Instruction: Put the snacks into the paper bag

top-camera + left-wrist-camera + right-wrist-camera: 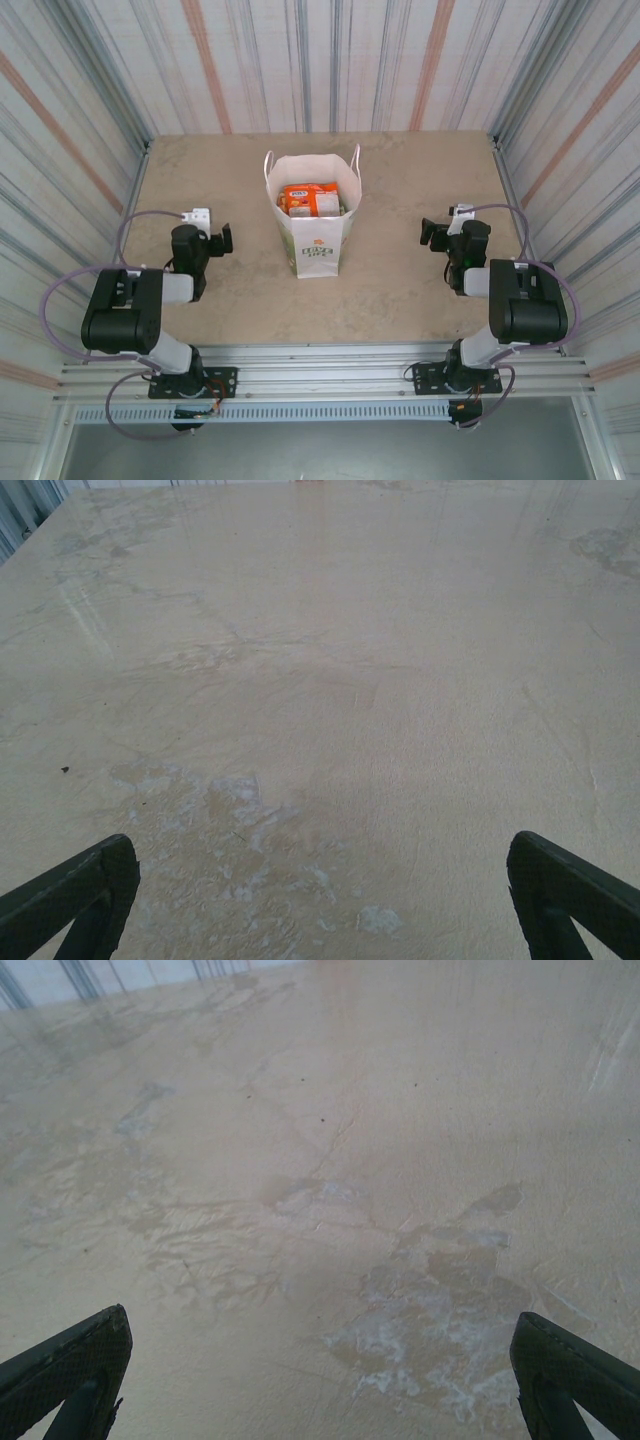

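where: the paper bag (312, 238) is standing upright mid-bench (400, 290), the snacks (308, 200) lying inside | pincers: left pincer (318, 865) and right pincer (320, 1335) are both gaping wide, holding nothing | handling: we are judging the packets light, slick, crushable; best pinched at a sealed edge

Worktop (400, 180): beige, stone-patterned surface, matt with a faint sheen towards the far edge. Enclosure walls (330, 60): three sides, pale panels with vertical grey, blue and reddish stripes, meeting the worktop at its left, right and far edges. Aluminium rails (330, 362): run side to side along the near edge, stacked in parallel.

Left wrist view: a whitish, flaky worn patch (240, 810) on the surface; one small dark speck (65, 770) near the left edge.

Right wrist view: a larger grey-white blotch (440, 1310), irregular in outline, with hairline cracks (330, 1150) branching beyond it and a few dark dots scattered nearby.
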